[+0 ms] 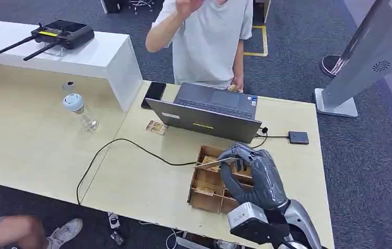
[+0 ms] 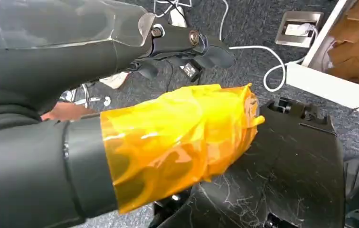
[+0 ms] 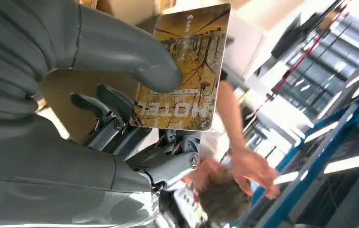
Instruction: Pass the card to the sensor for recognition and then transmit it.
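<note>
- The card [image 3: 187, 66] is in your right hand [image 1: 251, 174], pinched flat between the thumb [image 3: 120, 52] on its printed face and the darker fingers [image 3: 106, 109] behind it; from the head view it is held level just above the wooden box [image 1: 207, 199].
- The hold covers one end of the card and the rest sticks out free. If the thumb slips on the glossy face, I judge the card could tilt or drop back into the box.
- The small dark sensor [image 1: 298, 137] lies on the tabletop [image 1: 147, 181] beyond the box, past the laptop's corner, with its cable running to the laptop [image 1: 209, 111]. Swing wide and the card edge could catch the laptop or drag that cable.
- A person [image 1: 204, 36] stands behind the laptop with one hand raised; mind a collision when handing over.
- The box sits at the tabletop's near edge, split into compartments; more cards appear to stand in some of them, though I cannot tell how many.
- Your left hand [image 2: 182, 45] hangs over the floor; whether its fingers are closed or apart I cannot tell.
</note>
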Controlling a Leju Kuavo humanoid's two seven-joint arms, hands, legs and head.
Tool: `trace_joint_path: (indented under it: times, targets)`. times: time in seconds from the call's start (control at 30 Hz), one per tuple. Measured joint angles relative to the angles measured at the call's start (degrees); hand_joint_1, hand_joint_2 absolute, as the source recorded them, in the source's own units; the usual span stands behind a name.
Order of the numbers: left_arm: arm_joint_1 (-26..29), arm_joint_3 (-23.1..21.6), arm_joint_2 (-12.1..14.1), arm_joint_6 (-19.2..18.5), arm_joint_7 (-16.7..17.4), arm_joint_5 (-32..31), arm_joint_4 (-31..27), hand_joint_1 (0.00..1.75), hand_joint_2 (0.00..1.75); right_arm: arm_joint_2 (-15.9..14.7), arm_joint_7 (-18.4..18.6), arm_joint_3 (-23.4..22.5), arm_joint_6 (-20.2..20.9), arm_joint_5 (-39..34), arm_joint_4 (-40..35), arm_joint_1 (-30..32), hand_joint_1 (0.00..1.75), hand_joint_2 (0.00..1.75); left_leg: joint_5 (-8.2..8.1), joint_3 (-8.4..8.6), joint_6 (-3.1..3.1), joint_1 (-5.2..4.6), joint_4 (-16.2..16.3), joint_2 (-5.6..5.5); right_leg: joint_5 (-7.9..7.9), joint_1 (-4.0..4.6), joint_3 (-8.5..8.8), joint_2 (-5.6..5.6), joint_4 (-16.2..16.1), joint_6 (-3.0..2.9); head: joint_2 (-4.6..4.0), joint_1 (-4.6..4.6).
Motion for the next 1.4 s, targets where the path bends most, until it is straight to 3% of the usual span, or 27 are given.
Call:
trace_joint_path:
  times: [0.2, 0.47, 0.73, 1.1, 1.4]
  targets:
    - [0.4, 0.9, 0.0, -0.6, -0.9, -0.2, 0.1, 0.0, 0.0, -0.9, 0.0, -1.7, 8.2, -11.4, 1.4, 0.0, 1.75, 1.75, 0.0, 0.0, 0.0, 0.0, 0.0, 0.0, 0.0, 0.0, -0.01, 0.0, 0.0, 0.0, 0.0, -0.02]
    - [0.5, 2.1, -0.5, -0.7, -2.0, -0.2, 1.0, 0.0, 0.0, -4.2, 0.7, -6.1, 13.2, -19.1, 4.7, 1.1, 1.75, 1.75, 0.0, 0.0, 0.0, -0.01, 0.0, -0.01, 0.01, -0.01, -0.01, -0.01, 0.0, 0.01, 0.0, 0.0]
    - [0.6, 3.3, 0.2, -1.8, -5.4, 0.4, 2.4, 0.0, 0.0, -8.9, 2.5, -11.6, 15.4, -23.6, 7.5, 4.3, 1.75, 1.75, -0.01, -0.01, 0.0, -0.01, 0.0, -0.02, 0.0, -0.01, -0.01, -0.02, 0.0, 0.01, 0.0, -0.02]
    - [1.4, 4.3, 0.5, -1.5, -5.5, 0.3, 3.0, 0.0, 0.0, -14.1, 3.7, -19.8, 17.7, -27.7, 8.0, 9.6, 1.75, 1.75, -0.02, -0.01, 0.02, -0.02, 0.0, -0.02, 0.0, -0.01, -0.01, -0.02, 0.0, 0.01, 0.0, -0.02]
    - [1.4, 4.5, 0.6, -1.1, -5.8, 0.9, 3.5, 0.0, 0.0, -18.9, 8.1, -21.8, 18.7, -25.5, 8.0, 12.1, 1.75, 1.75, -0.02, -0.01, 0.02, -0.02, 0.0, -0.02, 0.0, -0.01, -0.01, -0.02, 0.0, 0.01, 0.0, -0.02]
